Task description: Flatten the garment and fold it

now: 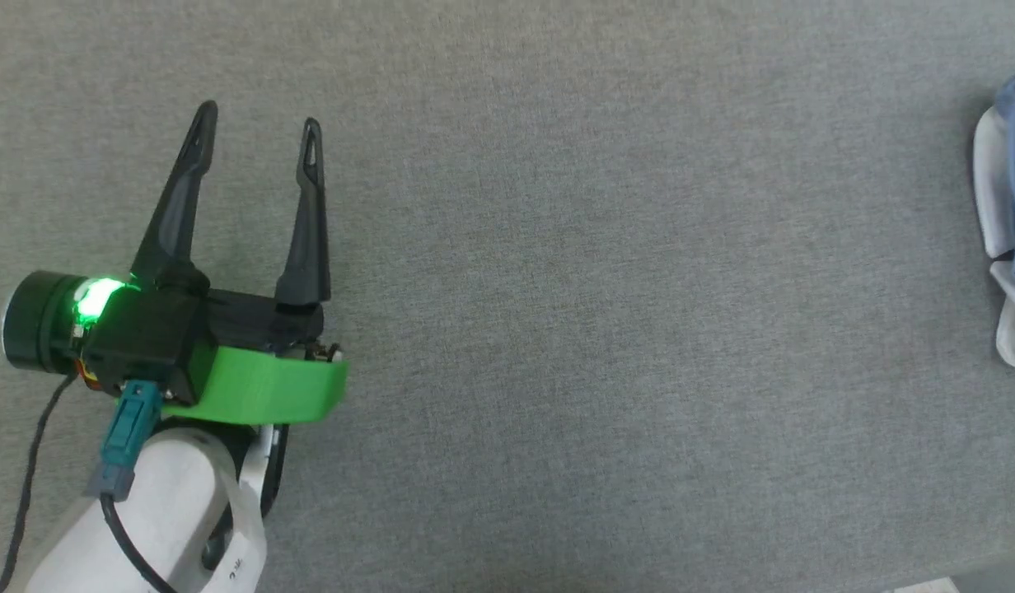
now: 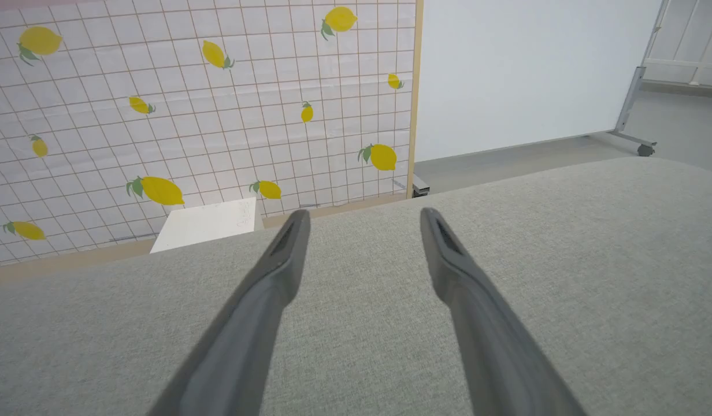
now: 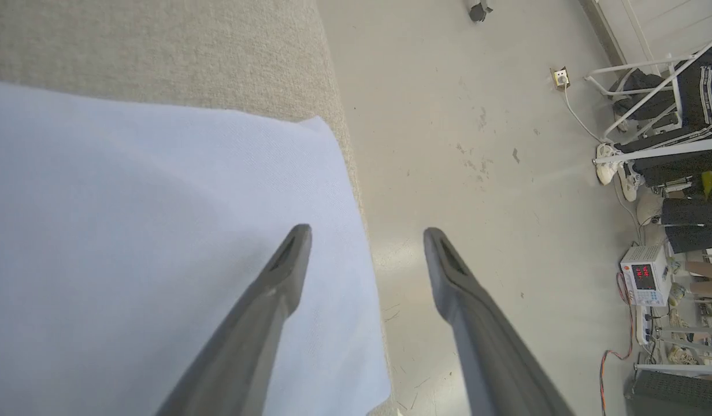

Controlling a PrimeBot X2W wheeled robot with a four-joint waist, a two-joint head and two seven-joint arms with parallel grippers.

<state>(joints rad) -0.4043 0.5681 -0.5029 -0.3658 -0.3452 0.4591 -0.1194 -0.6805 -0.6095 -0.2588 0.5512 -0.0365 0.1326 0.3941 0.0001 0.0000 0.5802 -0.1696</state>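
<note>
While the left gripper (image 1: 259, 122) sat at the lower left of the head view over the grey surface (image 1: 598, 329), its dark fingers pointed up the frame, spread apart and empty. In the right wrist view the right gripper (image 3: 366, 232) was spread wide too and gripped nothing, one finger over the garment (image 3: 130, 231), the other over the floor (image 3: 477, 144). The garment was smooth light blue cloth at this frame's left; in the head view it was bunched at the right edge.
</note>
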